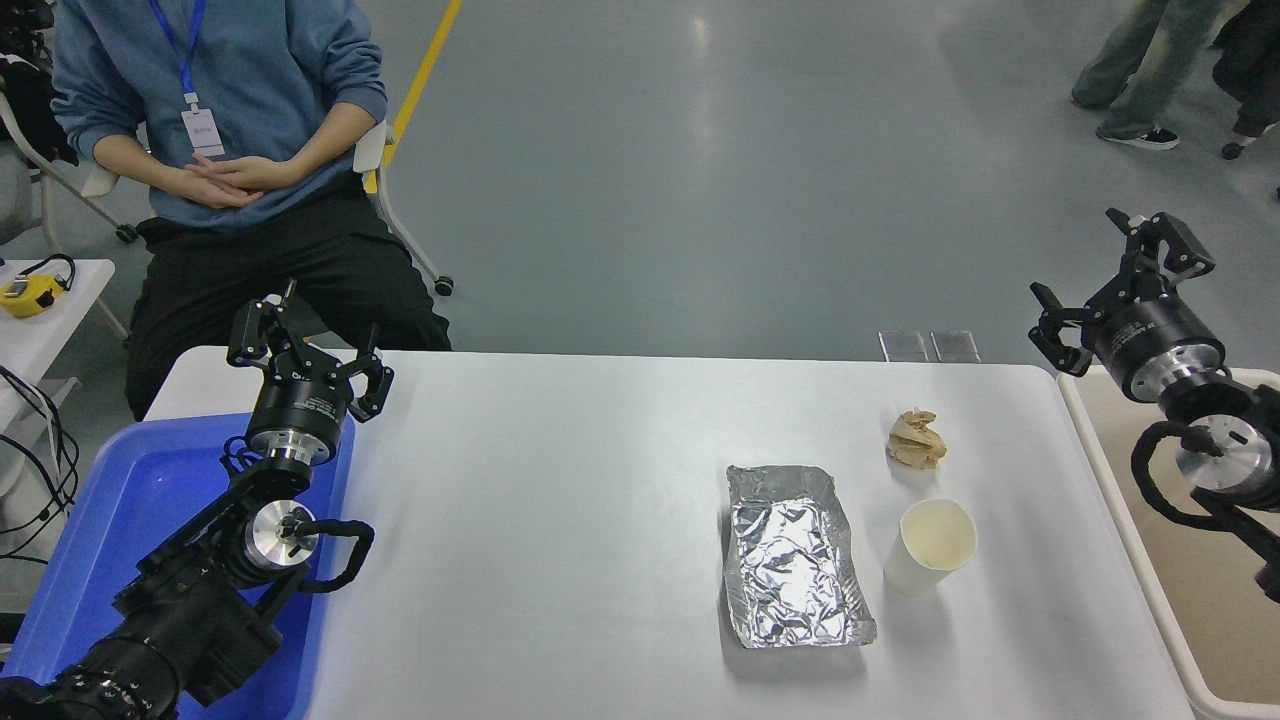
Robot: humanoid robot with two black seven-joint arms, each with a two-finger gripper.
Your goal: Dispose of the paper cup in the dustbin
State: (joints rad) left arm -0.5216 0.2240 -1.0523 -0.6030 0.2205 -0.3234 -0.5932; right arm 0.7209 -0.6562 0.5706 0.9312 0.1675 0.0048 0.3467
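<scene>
The white paper cup point(930, 547) stands upright on the white table point(560, 500), right of centre, its cream inside showing. The beige dustbin point(1165, 600) sits off the table's right edge, partly cut off by the frame. My right gripper point(1115, 275) is open and empty, raised above the dustbin's far corner, well to the right of and beyond the cup. My left gripper point(300, 335) is open and empty, parked at the lower left above the blue tray.
A crinkled foil pouch point(795, 555) lies just left of the cup. A crumpled brown paper wad point(916, 438) lies beyond the cup. A blue plastic tray point(110, 540) sits under the left arm. A person sits at the far left with hands clasped point(225, 180).
</scene>
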